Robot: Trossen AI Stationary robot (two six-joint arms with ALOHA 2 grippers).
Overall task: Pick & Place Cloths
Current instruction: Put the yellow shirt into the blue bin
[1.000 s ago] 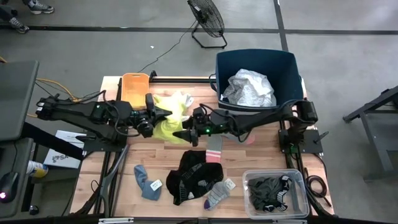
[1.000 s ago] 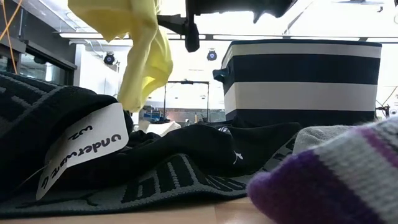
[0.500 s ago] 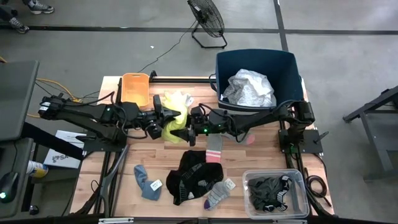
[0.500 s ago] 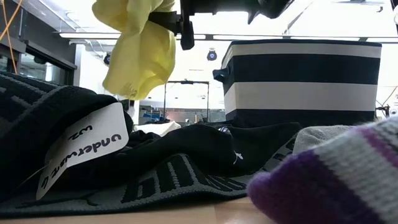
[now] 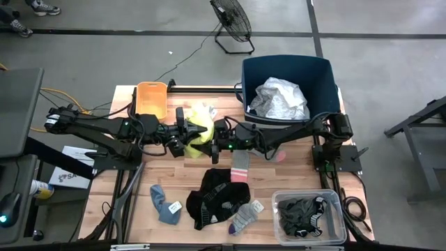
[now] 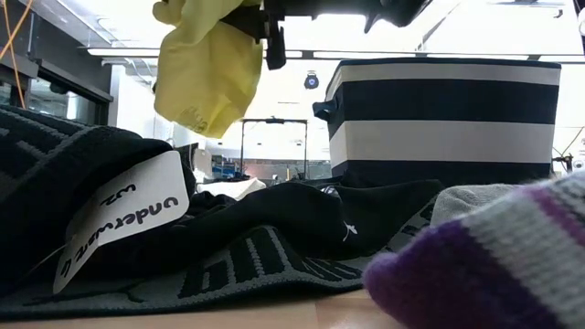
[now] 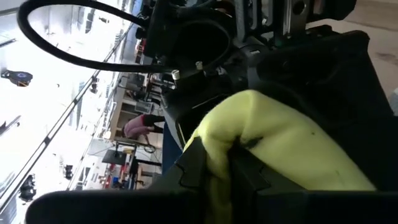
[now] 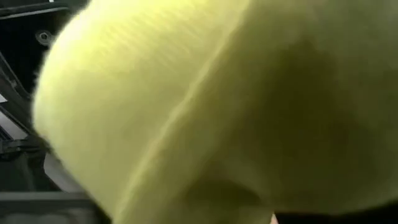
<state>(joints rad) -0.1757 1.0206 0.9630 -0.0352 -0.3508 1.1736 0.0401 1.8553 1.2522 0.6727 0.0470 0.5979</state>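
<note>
Hanging bunched above the table, the neon yellow cloth [image 5: 197,132] is now pinched shut by the left gripper [image 5: 187,132] and met by the right gripper [image 5: 209,145], whose fingers have narrowed onto it before the navy tub [image 5: 287,73].

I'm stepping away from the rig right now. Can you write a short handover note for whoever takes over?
Left gripper: shut on the neon yellow cloth, lifted off the table.
Right gripper: at the same cloth; grip unclear.
Done: white cloth in the navy tub; dark cloths in the clear bin.
Left: black garment, blue-grey sock, striped sock, grey sock with pink ends on the table.
</note>
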